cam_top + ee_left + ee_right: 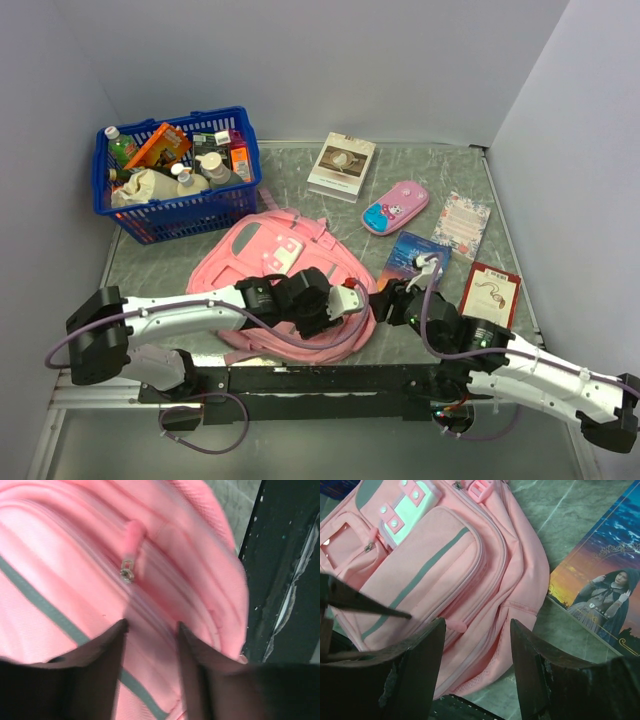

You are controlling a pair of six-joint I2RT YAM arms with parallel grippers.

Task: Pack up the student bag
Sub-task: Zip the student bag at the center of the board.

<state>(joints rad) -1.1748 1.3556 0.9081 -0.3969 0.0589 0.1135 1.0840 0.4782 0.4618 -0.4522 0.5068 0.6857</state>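
The left tool [151,626] and the right tool [477,624] both stand apart, empty, above the student bag [445,565]. The small zipper pull [132,540] may slip when pinched, because the soft fabric yields.

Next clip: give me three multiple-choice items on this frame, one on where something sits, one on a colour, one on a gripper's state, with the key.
1. Where on the table is the blue basket?
A. far left corner
B. near right corner
C. centre

2. What colour is the stripe on the front pocket of the student bag?
A. yellow
B. grey
C. green

3. How is the left gripper?
A. shut on a book
B. shut on the basket's rim
C. open over the bag

Key:
1 A: the top view shows it at the table's far left.
2 B: the right wrist view shows a grey band along the pink pocket.
3 C: its fingers stand apart above the pink fabric, with the zip pull beyond them and not gripped.
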